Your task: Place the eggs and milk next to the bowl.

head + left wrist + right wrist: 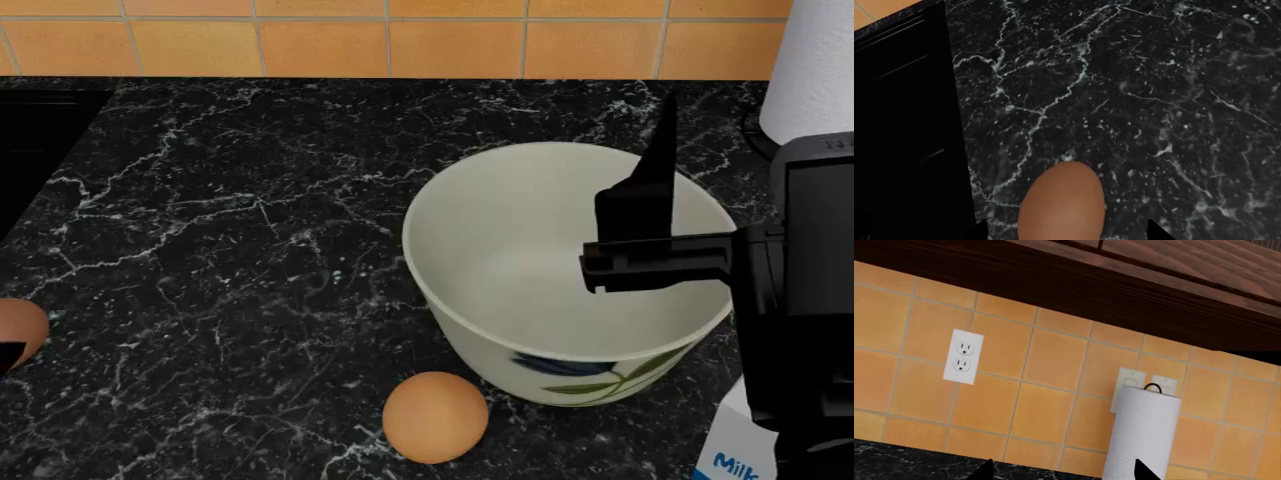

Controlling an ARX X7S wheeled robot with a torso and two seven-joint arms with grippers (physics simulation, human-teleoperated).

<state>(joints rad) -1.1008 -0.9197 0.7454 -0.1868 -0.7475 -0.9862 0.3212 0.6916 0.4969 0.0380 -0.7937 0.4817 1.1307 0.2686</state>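
Observation:
One brown egg [1062,202] lies on the black marble counter [1154,100] between the fingertips of my left gripper [1066,233], which is open, with a gap showing on each side of the egg. The same egg [16,328] shows at the head view's left edge. A second egg [434,417] rests on the counter just in front of the bowl [534,340], which is cream-white with a blue flower. The milk [731,452] stands at the bowl's near right, partly behind my right arm. My right gripper [1062,471] is open and empty, raised above the bowl and facing the wall.
A white paper-towel roll [1142,437] stands at the back right against the orange tiled wall [1047,375]. A black cooktop [901,125] borders the counter beside the left egg. A wall socket [963,356] and a wooden cabinet [1154,275] are above.

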